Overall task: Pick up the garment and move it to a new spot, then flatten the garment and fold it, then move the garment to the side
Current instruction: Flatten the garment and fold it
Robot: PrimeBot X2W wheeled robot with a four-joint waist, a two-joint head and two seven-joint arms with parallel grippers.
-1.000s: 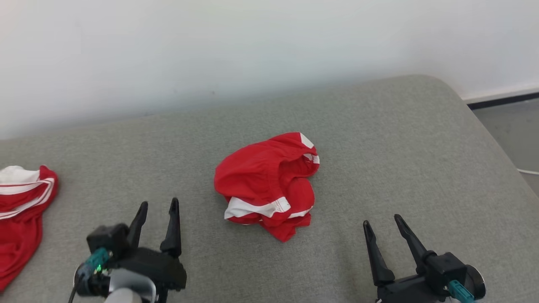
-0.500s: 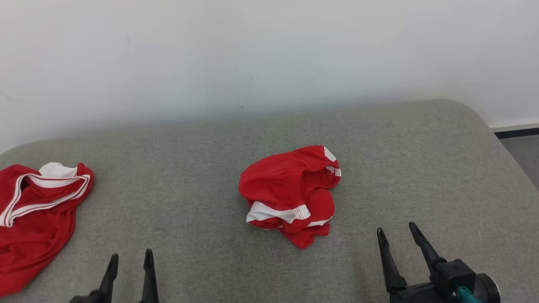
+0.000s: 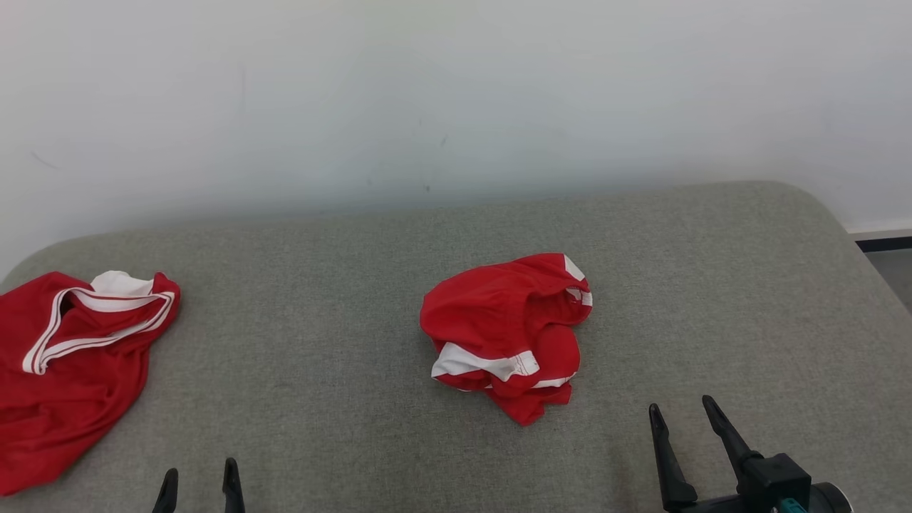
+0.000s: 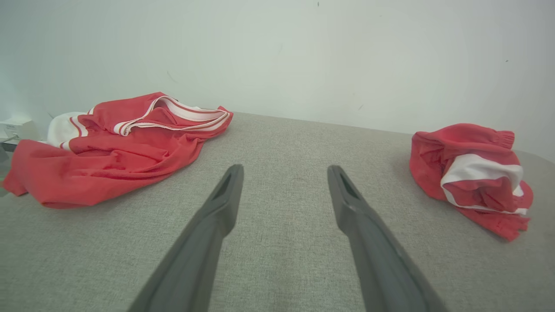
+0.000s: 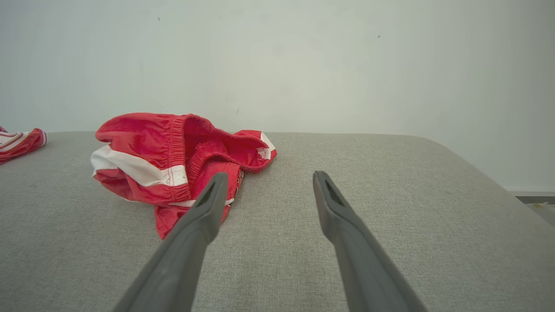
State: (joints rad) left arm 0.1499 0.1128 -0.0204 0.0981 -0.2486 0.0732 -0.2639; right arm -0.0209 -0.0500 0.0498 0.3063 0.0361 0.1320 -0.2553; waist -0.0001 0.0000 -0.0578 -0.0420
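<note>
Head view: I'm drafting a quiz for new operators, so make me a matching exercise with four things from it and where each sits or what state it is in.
Things:
1. crumpled shorts
2. red shirt
3. left gripper
4. right gripper

Places and states:
A. lower right, open, holding nothing
B. far left, spread loosely
C. middle, bunched up
D. lower left, fingertips at the bottom edge

Pairs: 1-C, 2-B, 3-D, 4-A

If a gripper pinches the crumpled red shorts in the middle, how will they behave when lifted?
Probably floppy: the red shorts lie in soft bunched folds, so they should unfurl and hang. Likely light, since the cloth looks thin.
</note>
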